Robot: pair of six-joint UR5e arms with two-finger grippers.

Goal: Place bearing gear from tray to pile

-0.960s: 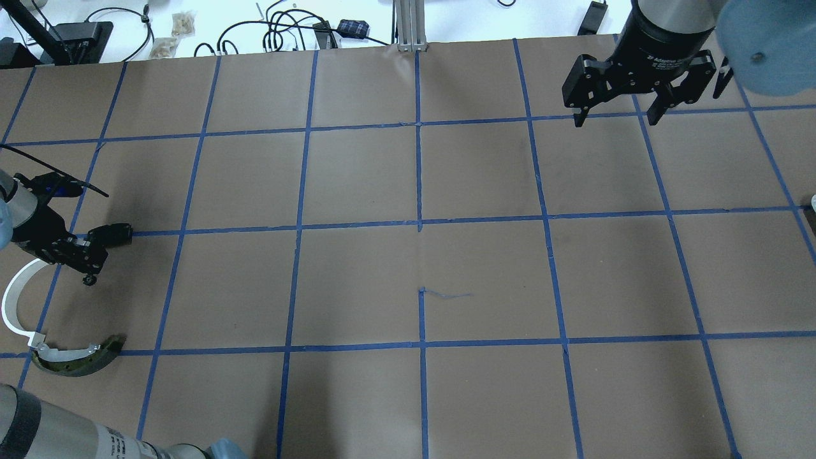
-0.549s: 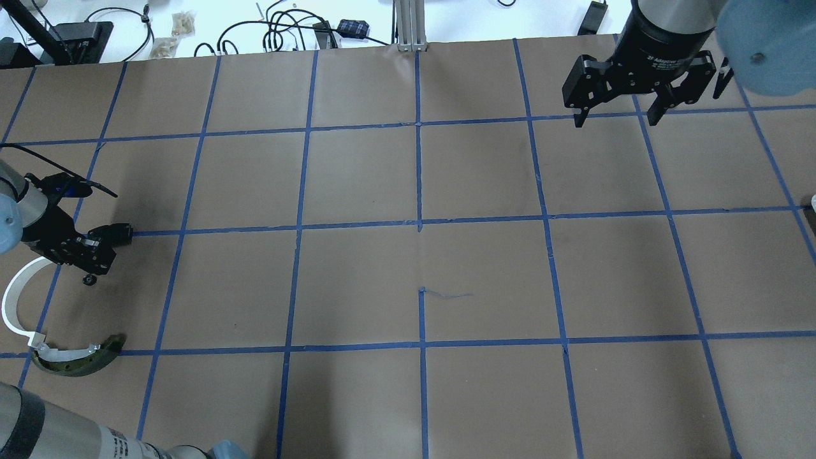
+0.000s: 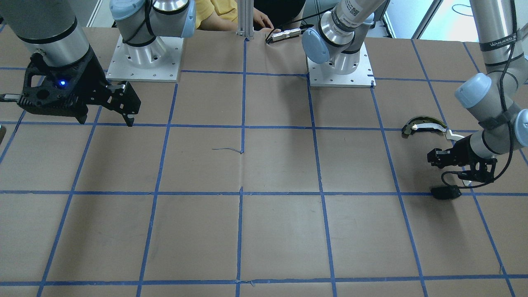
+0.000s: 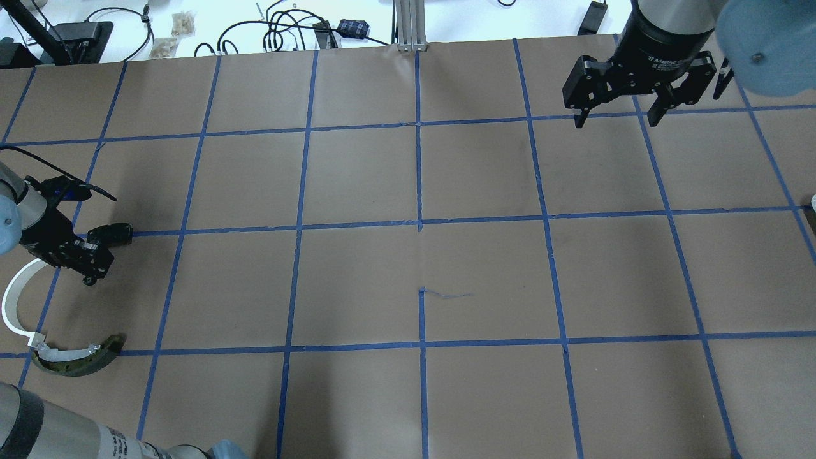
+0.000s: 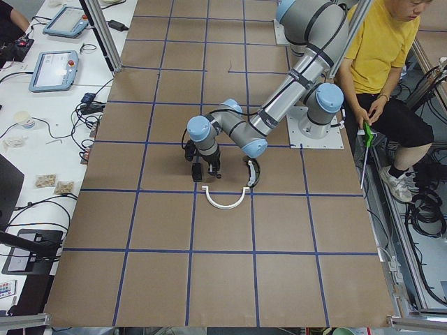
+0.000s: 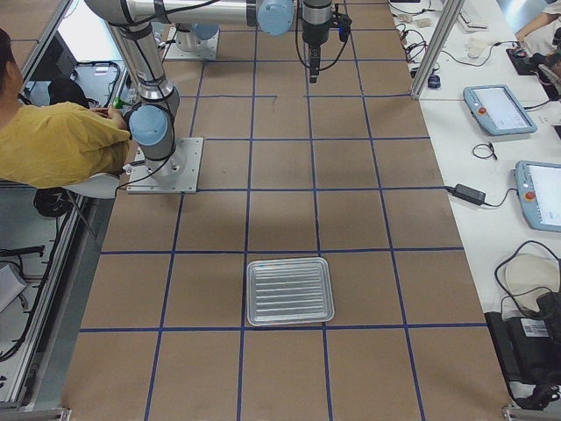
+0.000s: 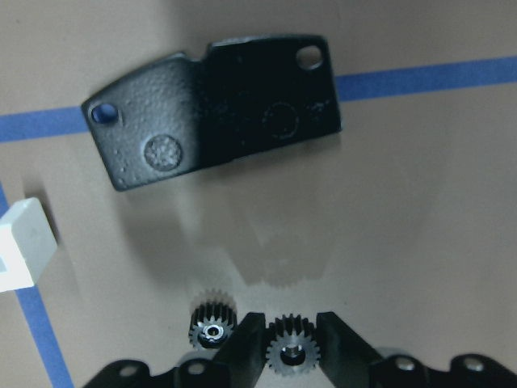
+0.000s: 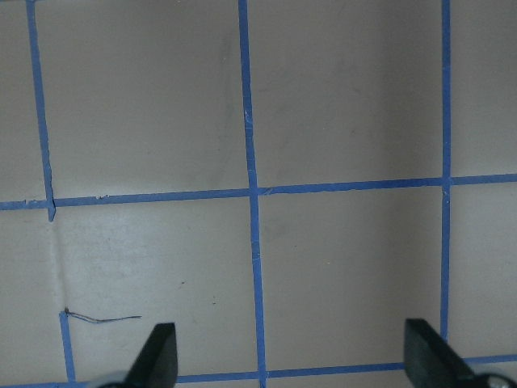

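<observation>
The left gripper [image 7: 291, 327] clamps the bearing gear [image 7: 291, 353] near the flat black plate [image 7: 214, 105]. The right gripper [image 4: 617, 121] has its jaws wide apart. On the tray [image 6: 289, 291], the ribbed metal floor is fully visible.

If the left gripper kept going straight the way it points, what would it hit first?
Probably bare table paper, just short of the black plate; the gear in the left gripper would touch first. Depth unclear.
</observation>
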